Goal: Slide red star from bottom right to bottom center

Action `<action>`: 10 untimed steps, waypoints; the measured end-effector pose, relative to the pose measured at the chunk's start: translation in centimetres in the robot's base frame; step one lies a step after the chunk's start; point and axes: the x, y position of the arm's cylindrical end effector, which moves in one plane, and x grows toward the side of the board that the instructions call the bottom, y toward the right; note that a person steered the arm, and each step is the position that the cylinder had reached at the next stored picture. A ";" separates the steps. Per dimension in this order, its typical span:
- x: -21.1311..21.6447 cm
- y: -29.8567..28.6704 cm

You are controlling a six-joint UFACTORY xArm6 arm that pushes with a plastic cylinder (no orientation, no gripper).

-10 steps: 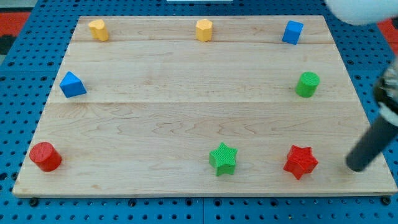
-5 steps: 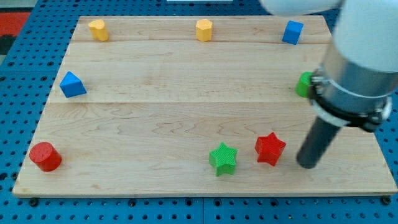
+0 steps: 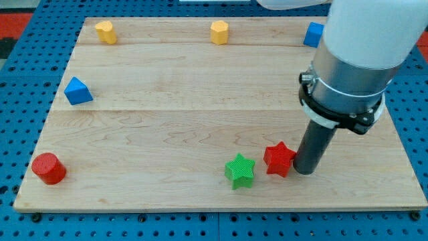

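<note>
**Red star sits just left of my tip, green star next in line**

My tip (image 3: 304, 172) stands at the red star's (image 3: 279, 159) right side, touching it or very nearly so; the rod's dark base meets the star's right-hand points and no gap can be made out between them. There is no gripper on this arm, so nothing is clasped or let go: the rod can only shove. The red star lies on the wooden surface (image 3: 167, 120) in the lower part of the board, a little right of the middle, and directly toward the view's left of my tip. That is the relation that matters: the star lies on the side of the tip toward which it has to travel, so a push toward the view's left would carry it along the bottom edge.

The green star (image 3: 240, 171) lies just beside the red star, on its left and slightly lower, close but seemingly with a thin gap between them. In my judgement the red star is already near bottom centre and little travel remains. Any further push leftward risks bumping the green star and driving it along too.

The arm's large pale body hides part of the board's right side, including the right edge of the blue block (image 3: 311, 33) at the top right.
</note>
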 end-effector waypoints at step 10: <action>-9.8 -9.9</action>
